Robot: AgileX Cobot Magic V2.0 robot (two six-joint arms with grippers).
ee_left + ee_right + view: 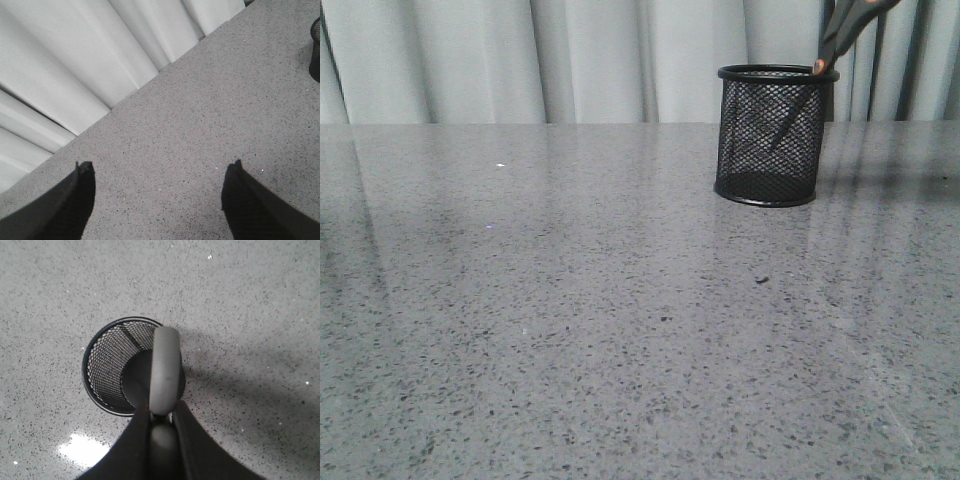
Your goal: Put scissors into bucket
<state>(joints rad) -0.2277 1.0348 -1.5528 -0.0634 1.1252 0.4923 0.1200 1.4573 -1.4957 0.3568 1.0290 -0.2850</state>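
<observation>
Left gripper: fingers spread wide apart over bare table, nothing between them; well away from the work, with only an edge of the bucket visible in its wrist view.

Bucket stood upright on the right half of the table, near the curtain.

Scissors: blades already inside the bucket, tips low against the mesh, handles above the rim and leaning up and to the right. Long axis tilted, not vertical.

Right gripper: clamped on the scissors' handle, directly above the bucket mouth. Right arm alone was placed for the move. Judgement: release should drop the scissors in; lean could leave the handles resting on the rim.

No brand, label or legible writing seen on anything.
</observation>
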